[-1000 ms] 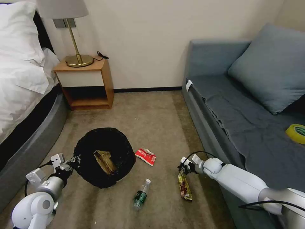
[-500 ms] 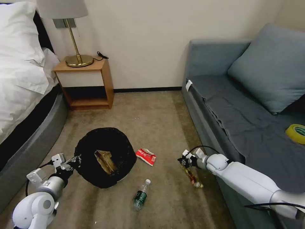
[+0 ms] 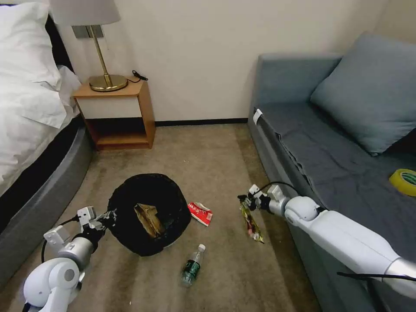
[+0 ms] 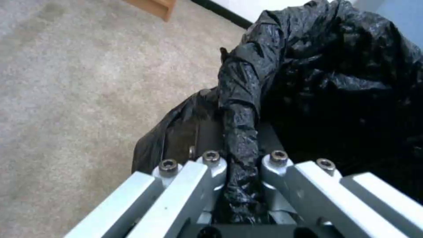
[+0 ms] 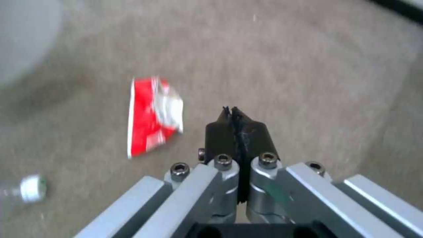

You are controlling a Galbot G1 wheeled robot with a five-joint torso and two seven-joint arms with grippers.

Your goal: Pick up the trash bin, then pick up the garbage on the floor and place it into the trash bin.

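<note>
- Left claw (image 3: 105, 215) was pinched on the black bag rim at the left edge of the trash bin (image 3: 149, 212), which tilted above the carpet at centre-left; a crumpled brown paper bag (image 3: 148, 219) lay inside.
- Right claw (image 3: 243, 202) was clamped on the top of the gold-brown snack wrapper (image 3: 251, 222), which hung clear of the floor beside the sofa (image 3: 329, 143).
- Red-and-white packet (image 3: 200, 212) lay just right of the bin; the bottle (image 3: 192, 265) lay nearer.
</note>
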